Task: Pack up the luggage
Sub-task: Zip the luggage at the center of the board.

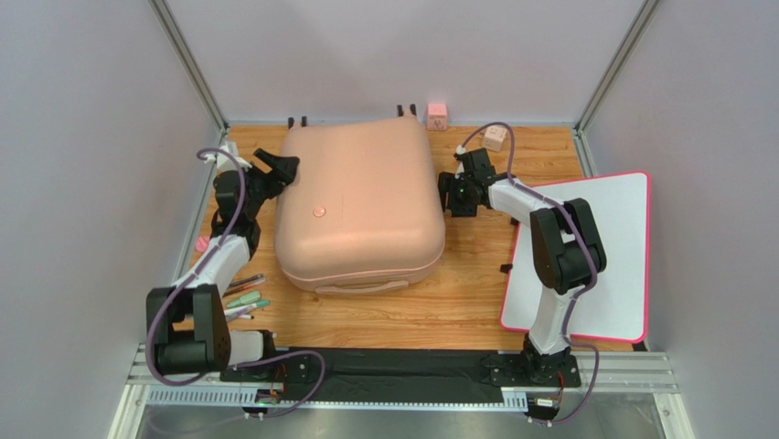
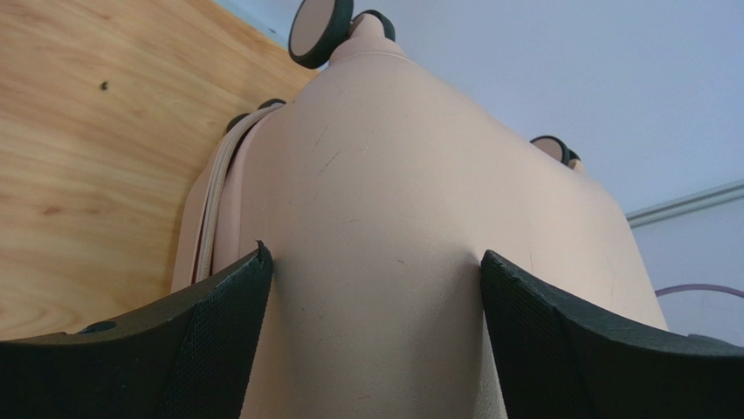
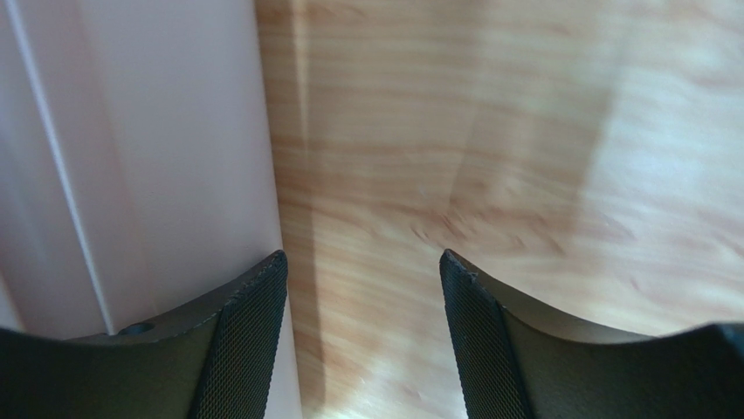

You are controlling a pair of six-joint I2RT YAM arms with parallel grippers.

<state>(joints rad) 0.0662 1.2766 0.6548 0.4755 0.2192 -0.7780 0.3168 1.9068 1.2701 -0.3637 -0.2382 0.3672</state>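
The pale pink luggage (image 1: 358, 206) lies closed and flat on the wooden table, its round emblem up and its handle toward the near edge. My left gripper (image 1: 279, 170) is open at its far left corner. In the left wrist view the shell (image 2: 393, 227) fills the gap between the spread fingers, with caster wheels (image 2: 320, 30) above. My right gripper (image 1: 450, 194) is open beside the luggage's right side. In the right wrist view the shell's side wall (image 3: 131, 157) stands by the left finger, with bare wood between the fingers.
A flat white board with a pink rim (image 1: 585, 256) lies at the right under the right arm. Pens and markers (image 1: 245, 300) lie at the near left. A small pink cube (image 1: 437, 115) and a beige cube (image 1: 495, 138) sit at the back.
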